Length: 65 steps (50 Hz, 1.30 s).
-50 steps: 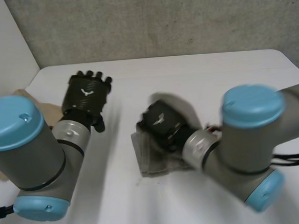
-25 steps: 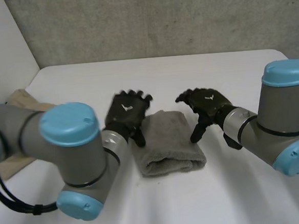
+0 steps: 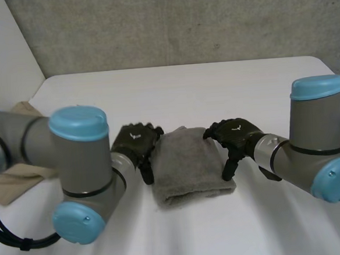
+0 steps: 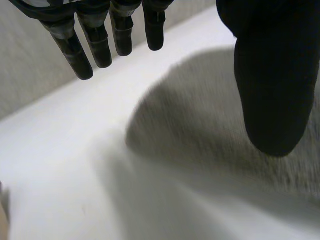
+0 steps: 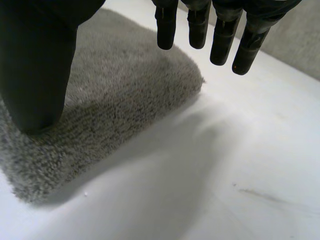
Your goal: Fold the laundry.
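Flanking the folded grey towel (image 3: pixel 187 164) in the middle of the white table (image 3: pixel 225 88), we hold our left hand (image 3: pixel 137 142) and right hand (image 3: pixel 236 133) at its side edges, fingers loosely straight, thumbs above the cloth, gripping nothing.

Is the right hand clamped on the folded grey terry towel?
No: in the right wrist view the right hand hangs with straight fingers over the folded grey terry towel, no cloth pinched against its thumb.

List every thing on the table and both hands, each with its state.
grey towel: folded, lying flat between the hands.
left hand: open, at the towel's edge.
right hand: open, thumb over the towel's opposite edge.
beige cloth: lying beside the left arm, untouched.
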### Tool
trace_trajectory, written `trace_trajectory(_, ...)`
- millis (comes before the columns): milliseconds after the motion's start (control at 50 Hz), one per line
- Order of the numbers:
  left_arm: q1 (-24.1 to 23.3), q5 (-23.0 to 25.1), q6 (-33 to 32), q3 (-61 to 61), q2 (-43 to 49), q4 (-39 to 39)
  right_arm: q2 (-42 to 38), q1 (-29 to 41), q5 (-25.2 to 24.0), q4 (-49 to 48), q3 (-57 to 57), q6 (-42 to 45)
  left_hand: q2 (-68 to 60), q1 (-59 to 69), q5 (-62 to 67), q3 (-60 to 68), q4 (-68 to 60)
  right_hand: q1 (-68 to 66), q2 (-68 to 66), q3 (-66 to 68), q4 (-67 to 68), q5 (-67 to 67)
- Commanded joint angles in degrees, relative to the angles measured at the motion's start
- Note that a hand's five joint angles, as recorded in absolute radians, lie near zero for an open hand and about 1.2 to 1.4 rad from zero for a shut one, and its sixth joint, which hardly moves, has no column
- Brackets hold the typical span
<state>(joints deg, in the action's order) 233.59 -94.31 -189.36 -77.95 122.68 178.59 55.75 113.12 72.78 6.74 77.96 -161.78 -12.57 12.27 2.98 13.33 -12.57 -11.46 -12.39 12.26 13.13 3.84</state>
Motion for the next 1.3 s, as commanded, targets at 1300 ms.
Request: trace_trajectory(1300, 1.07, 22.85, 3.12, 1.66, -15.98, -3.07, -0.55, 0.88, -0.89, -18.07, 15.74, -29.56, 1.51, -1.22, -1.92, -2.27, 1.51, -50.36, -49.44, 49.57, 48.69, 47.99)
